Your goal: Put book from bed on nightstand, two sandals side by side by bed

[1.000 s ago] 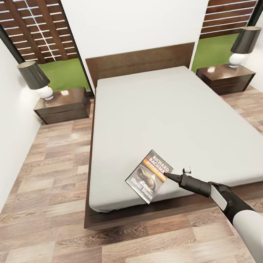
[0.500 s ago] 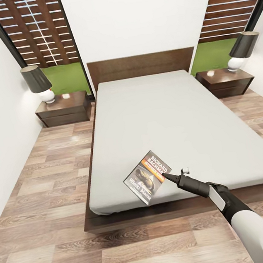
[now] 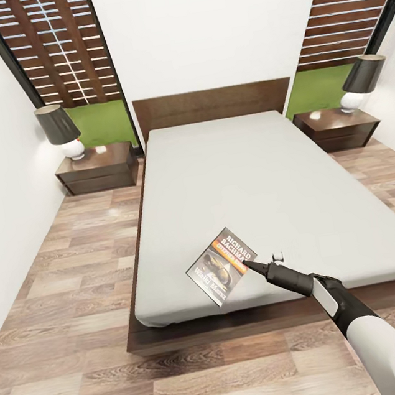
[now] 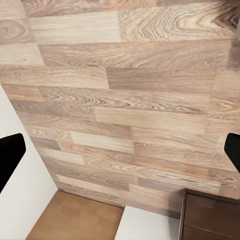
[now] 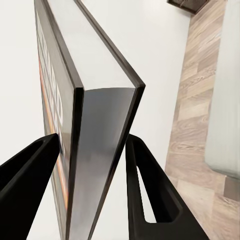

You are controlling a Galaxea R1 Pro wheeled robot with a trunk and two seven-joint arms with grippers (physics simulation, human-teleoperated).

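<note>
Your right gripper (image 5: 92,160) has its two black fingers (image 5: 150,195) pinching the book (image 5: 95,100) across its thickness, one on the cover side, one on the back; the pale page edge shows between them. In the head view the right gripper (image 3: 252,265) meets the book (image 3: 222,265) at its right-hand corner. The paperback, dark with an orange band and white lettering, sits tilted over the near end of the mattress, close to the foot edge of the bed (image 3: 240,185). Whether its far corner touches the mattress cannot be told. Your right arm (image 3: 338,303) reaches in from the lower right, black forearm into a white sleeve.

Your left gripper (image 4: 120,150) has its dark fingertips (image 4: 10,155) spread wide, at opposite edges of the left wrist view, with nothing between them; below lies wood-plank floor (image 4: 125,100).

Outward: the grey mattress runs to a dark wooden headboard (image 3: 212,102). A nightstand (image 3: 97,167) stands left of the bed with a dark-shaded lamp (image 3: 61,130) on it; a second nightstand (image 3: 337,129) with its own lamp (image 3: 360,81) stands to the right. Behind both, tall windows (image 3: 51,51) show grass and slatted fence.
</note>
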